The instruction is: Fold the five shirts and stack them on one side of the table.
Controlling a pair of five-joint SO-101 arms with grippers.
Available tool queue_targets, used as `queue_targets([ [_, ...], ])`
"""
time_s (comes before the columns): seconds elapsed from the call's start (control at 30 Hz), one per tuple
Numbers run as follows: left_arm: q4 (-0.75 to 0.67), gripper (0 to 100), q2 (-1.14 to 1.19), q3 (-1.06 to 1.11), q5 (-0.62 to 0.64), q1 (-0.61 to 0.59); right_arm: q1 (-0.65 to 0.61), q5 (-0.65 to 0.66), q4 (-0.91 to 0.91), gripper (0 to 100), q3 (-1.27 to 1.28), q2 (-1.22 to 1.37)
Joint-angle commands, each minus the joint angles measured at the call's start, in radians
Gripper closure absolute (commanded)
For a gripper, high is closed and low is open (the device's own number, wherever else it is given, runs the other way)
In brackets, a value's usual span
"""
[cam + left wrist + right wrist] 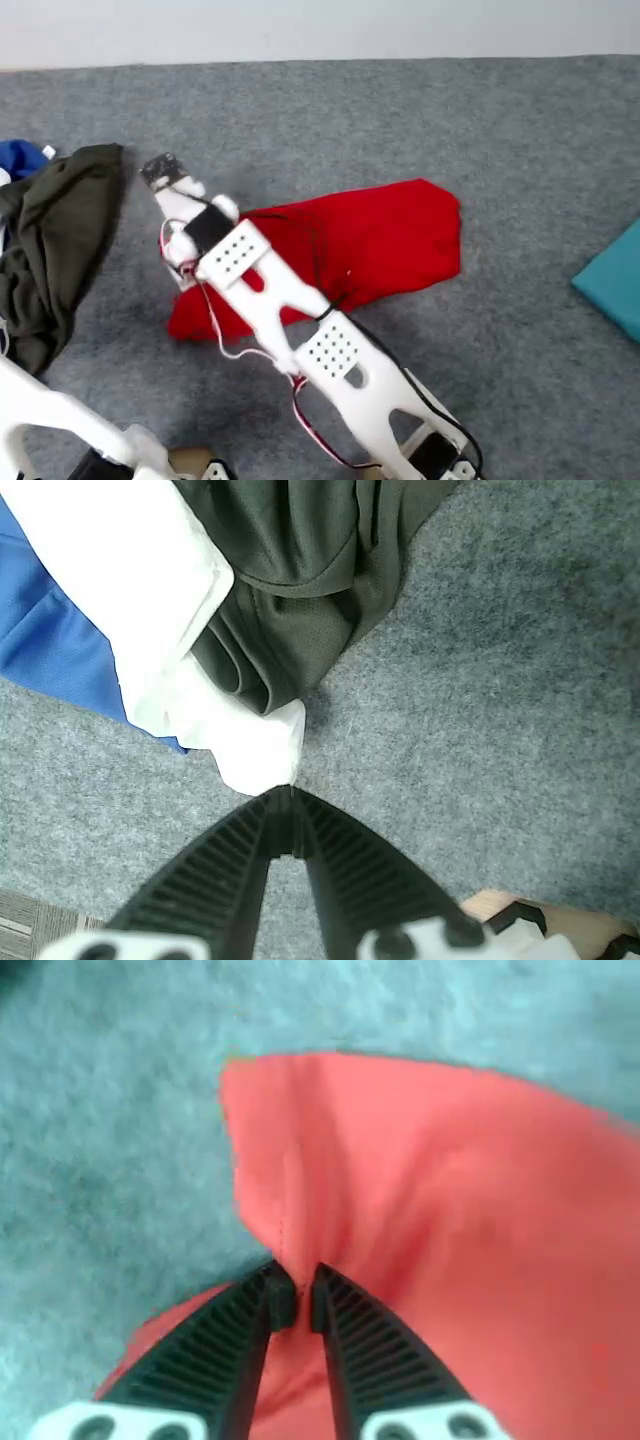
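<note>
Bright, even light falls from above across the grey table [400,120], with just a soft shadow under the arm [330,350] on the red shirt [390,240]. The white shirt [130,590] glares hard, and the dark shirt [300,570] has folds sinking into deep shade.

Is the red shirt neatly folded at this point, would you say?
Not neatly: the red shirt lies rumpled, right gripper pinching its fabric.

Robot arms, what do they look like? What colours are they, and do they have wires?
The left arm and right arm are white plastic. The right one has plates dotted with rows of little holes, a black block near its wrist, and thin red and black cables along it. The left gripper and right gripper have black ribbed fingers on white bases with round holes.
</note>
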Motion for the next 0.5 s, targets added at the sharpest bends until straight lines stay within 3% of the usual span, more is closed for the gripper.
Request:
queue_targets([
  [0.0,-0.014,100,-0.038,-0.004,-0.009,0.005,0.081,0.012,0.041,99.0,-0.055,-0.136],
  [0.47,-0.012,100,-0.038,-0.008,-0.005,0.063,0.303,0.120,0.047,99.0,-0.054,-0.277],
])
